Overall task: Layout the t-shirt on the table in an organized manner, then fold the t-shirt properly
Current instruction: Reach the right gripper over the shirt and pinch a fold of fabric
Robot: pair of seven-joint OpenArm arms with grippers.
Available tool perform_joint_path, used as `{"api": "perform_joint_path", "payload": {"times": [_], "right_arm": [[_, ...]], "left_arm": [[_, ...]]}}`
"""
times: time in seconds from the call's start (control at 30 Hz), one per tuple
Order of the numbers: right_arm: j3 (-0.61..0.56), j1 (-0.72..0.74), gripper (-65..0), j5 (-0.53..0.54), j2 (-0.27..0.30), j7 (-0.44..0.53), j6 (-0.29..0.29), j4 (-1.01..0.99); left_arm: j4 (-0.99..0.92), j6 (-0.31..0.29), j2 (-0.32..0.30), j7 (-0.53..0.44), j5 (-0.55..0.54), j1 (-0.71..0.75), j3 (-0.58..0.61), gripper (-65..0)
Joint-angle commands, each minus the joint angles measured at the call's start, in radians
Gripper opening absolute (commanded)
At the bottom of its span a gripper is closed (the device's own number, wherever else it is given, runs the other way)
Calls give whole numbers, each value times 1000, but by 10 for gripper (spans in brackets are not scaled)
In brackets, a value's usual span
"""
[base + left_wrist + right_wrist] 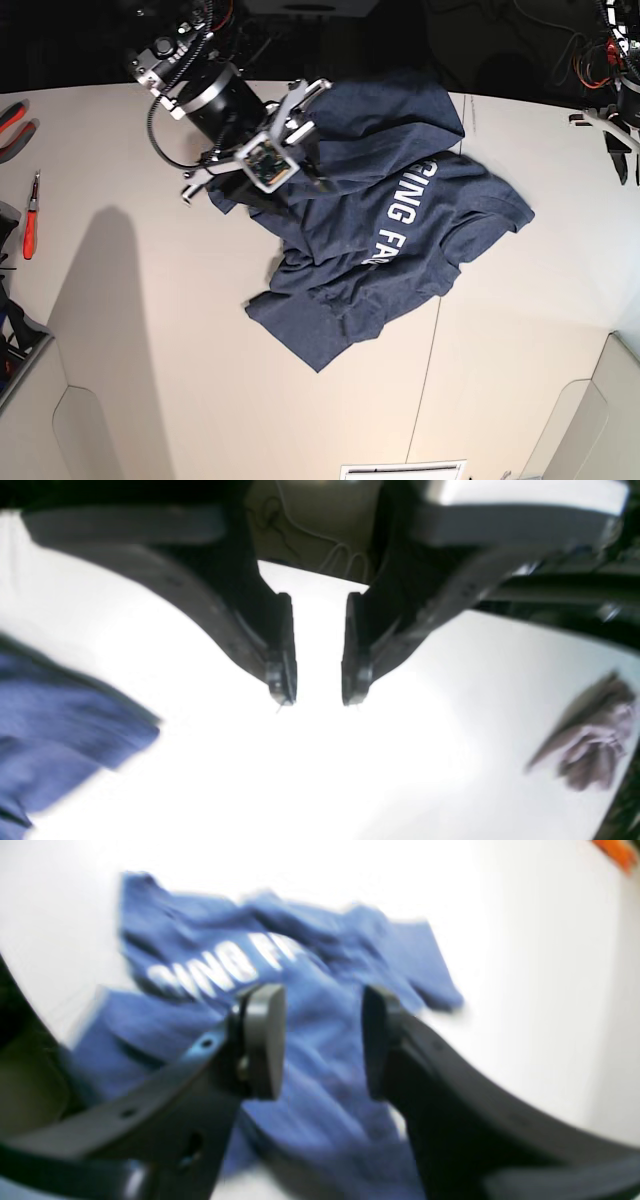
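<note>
A: What colour is the t-shirt [375,240] showing?

B: It is showing dark heathered navy from the base view, and is reading as a brighter blue through both wrist cameras. White block lettering [395,215] is running across it.

A: And the table [150,380]?

B: It is looking off-white, with a thin dark seam [432,340] crossing it.

A: The grippers?

B: The right gripper [324,1040] is appearing black. The left gripper [319,700] is appearing black with grey edges.

A: Anything else coloured?

B: A crumpled cloth [590,735] is showing greyish mauve, and red-handled tools [30,215] are lying at the table's edge.

bare table [150,330] on three sides of crumpled t-shirt [380,250]
</note>
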Motion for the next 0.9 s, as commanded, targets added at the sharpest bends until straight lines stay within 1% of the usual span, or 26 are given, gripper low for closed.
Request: {"api": "perform_joint_path", "payload": {"times": [0.0, 0.1, 0.17, 0.23, 0.3, 0.33, 0.43, 0.5, 0.57, 0.63, 0.7, 0.8, 0.87], "right_arm": [[-45, 25, -395, -18, -32, 22, -1, 12], [-184, 88, -395, -109, -112, -6, -10, -32], [-268, 136, -395, -162, -166, -50, -52, -98], [-311, 196, -395, -164, -192, -66, -55, -177], [-327, 243, -395, -202, -229, -79, -78, -271], [-332, 266, -395, -213, -250, -79, -80, -326], [-377, 345, -395, -219, -274, -59, -87, -483], [-424, 378, -395, -239, -281, -24, -116, -574], [-478, 415, -395, -246, -290, -4, -163, -649], [-519, 456, -395, -246, -298, 10, -208, -698], [-534, 492, -395, -245, -314, 16, -215, -726], [-550, 564, -395, -239, -314, 23, -209, -728], [-549, 619, -395, -212, -314, 23, -209, -728]], "left_arm": [[16, 9, -11, -6, 2, -4, -19, -461], [16, -3, -11, 4, 2, -5, -53, -461], [16, -3, -11, 5, 2, -5, -80, -461], [16, -3, -11, 5, -2, -5, -112, -461], [16, -3, -11, 10, -21, -5, -148, -461], [16, -4, -11, 14, -35, -5, -167, -461], [16, -41, -12, 16, -92, -6, -219, -461], [16, -63, -12, 19, -116, -7, -242, -461], [16, -83, -12, 20, -125, -14, -249, -461], [16, -86, -12, 30, -125, -25, -249, -461], [16, -86, -11, 32, -129, -24, -249, -461], [16, -89, -11, 56, -132, -25, -249, -461], [16, -90, -11, 56, -132, -24, -249, -461]]}}
